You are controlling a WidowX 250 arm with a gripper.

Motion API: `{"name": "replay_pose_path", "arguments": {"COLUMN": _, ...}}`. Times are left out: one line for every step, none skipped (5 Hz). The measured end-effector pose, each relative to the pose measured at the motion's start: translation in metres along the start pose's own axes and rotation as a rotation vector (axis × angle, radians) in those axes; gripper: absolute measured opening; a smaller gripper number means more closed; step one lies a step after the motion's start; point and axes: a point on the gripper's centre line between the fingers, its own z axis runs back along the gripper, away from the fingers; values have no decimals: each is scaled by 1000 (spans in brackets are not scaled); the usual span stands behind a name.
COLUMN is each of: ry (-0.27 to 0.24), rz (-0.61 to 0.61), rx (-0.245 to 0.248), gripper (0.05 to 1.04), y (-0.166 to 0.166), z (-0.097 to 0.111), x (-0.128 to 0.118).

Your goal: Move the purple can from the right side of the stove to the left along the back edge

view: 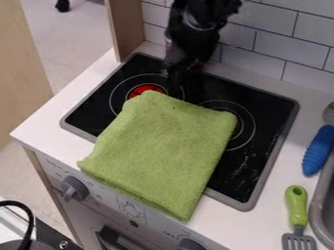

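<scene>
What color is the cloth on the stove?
Green, seen best in the camera view.

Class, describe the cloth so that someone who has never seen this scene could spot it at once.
Find the black stovetop set into the white counter. Spread over its middle and front is the light-green cloth, its back edge near the black gripper. The spatula has a green handle too, but only the cloth is broad, flat and fuzzy.
</scene>
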Motion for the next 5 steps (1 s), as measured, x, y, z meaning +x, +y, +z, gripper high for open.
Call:
{"name": "replay_pose_path", "arguments": {"ry": 43, "rz": -20, "rx": -23, "gripper": 997, "y": 3, "z": 8, "x": 10}}
{"name": "replay_pose_path", "arguments": {"ry": 145, "rz": -130, "rx": -61, "gripper": 997, "y": 6, "z": 21, "x": 6}}
{"name": "replay_pose_path", "arguments": {"ry": 210, "rz": -260, "rx": -104, "gripper": 997, "y": 15, "z": 36, "x": -4}}
{"name": "replay_pose_path", "arguments": {"ry": 222, "rz": -339, "rx": -128, "gripper": 997, "y": 26, "z": 48, "x": -6}}
{"name": "replay_pose_path", "arguments": {"ry": 199, "rz": -424, "rx": -122, "gripper": 997, "y": 36, "z": 50, "x": -1}}
